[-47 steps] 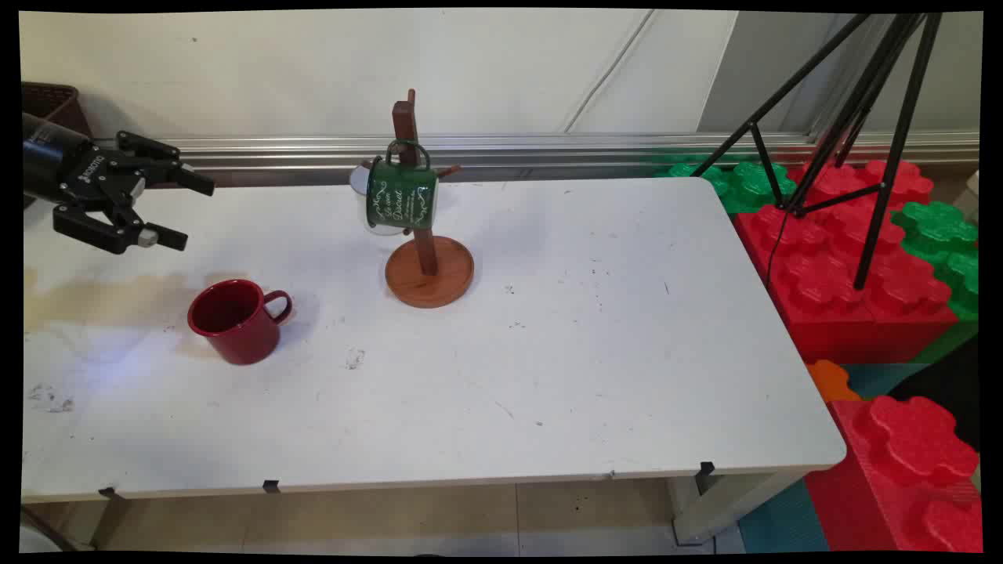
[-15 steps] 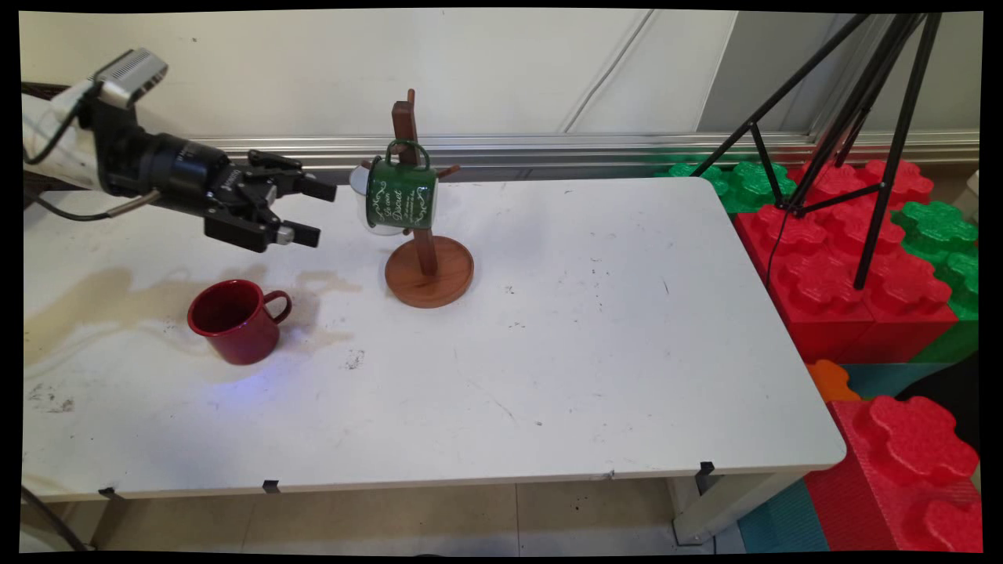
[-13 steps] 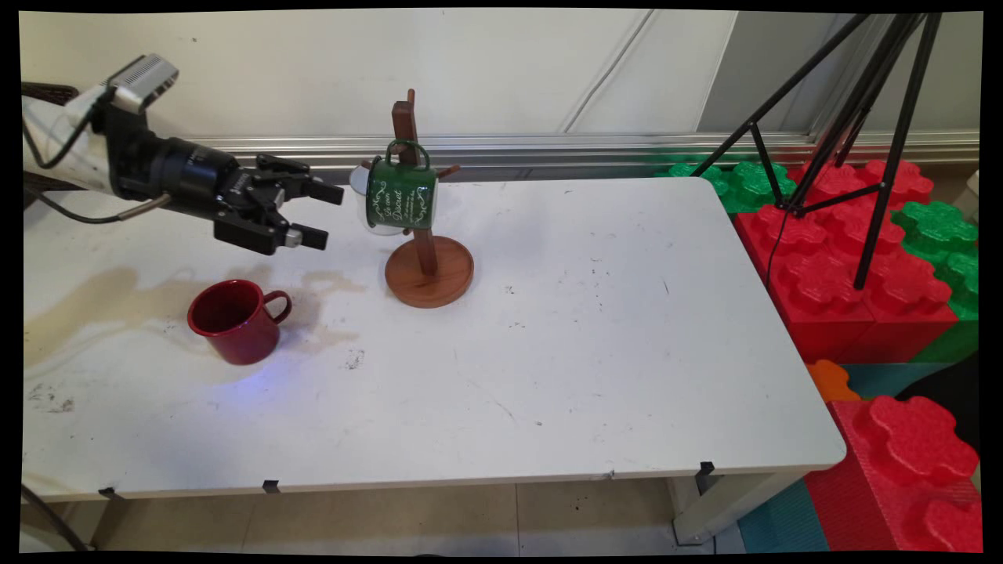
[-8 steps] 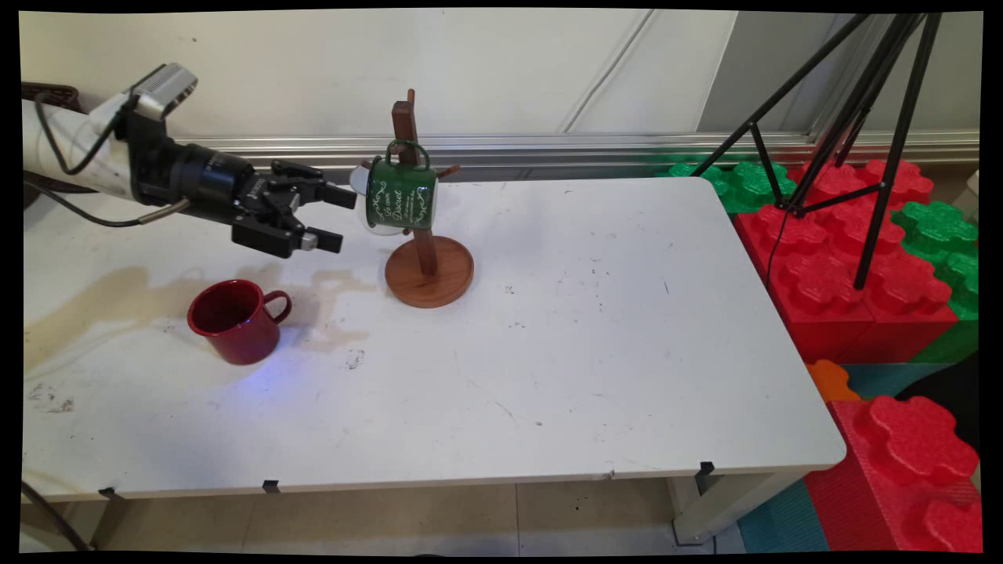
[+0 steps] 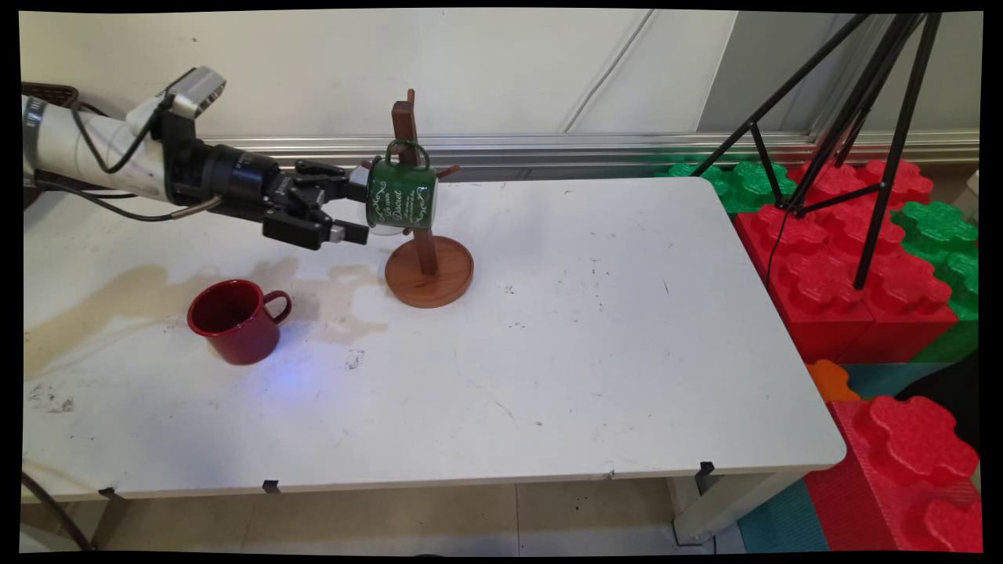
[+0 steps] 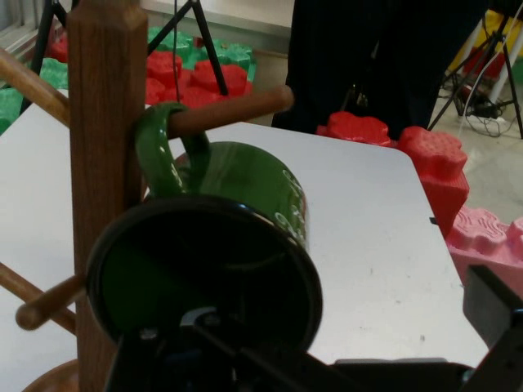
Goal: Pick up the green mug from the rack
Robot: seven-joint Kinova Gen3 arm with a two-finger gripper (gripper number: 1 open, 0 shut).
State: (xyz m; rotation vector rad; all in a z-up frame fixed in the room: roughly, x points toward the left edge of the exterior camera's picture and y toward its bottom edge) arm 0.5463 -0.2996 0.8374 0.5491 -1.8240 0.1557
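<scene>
A green enamel mug (image 5: 401, 196) with white lettering hangs by its handle from a peg of a wooden mug tree (image 5: 405, 125), which stands on a round base (image 5: 429, 274). My gripper (image 5: 359, 211) is open and level, just left of the mug, with one fingertip in front of the mug's mouth and the other outside the mug, to one side. In the hand view the green mug (image 6: 245, 184) fills the centre, mouth towards me, its handle over the peg (image 6: 229, 110) beside the post (image 6: 102, 122). One finger (image 6: 494, 306) shows at the right edge. A red mug (image 5: 235, 319) stands upright on the table, below the arm.
The white table (image 5: 595, 352) runs right to a rounded edge. Beyond it lie red foam blocks (image 5: 846, 290) and green foam blocks (image 5: 936, 227), with a black tripod (image 5: 854, 117) over them. A dark basket (image 5: 47, 94) sits at the far left by the wall.
The gripper has travelled right from the table's left edge, above the red mug, up to the hanging green mug, staying open. The mugs and the tree have not moved.
</scene>
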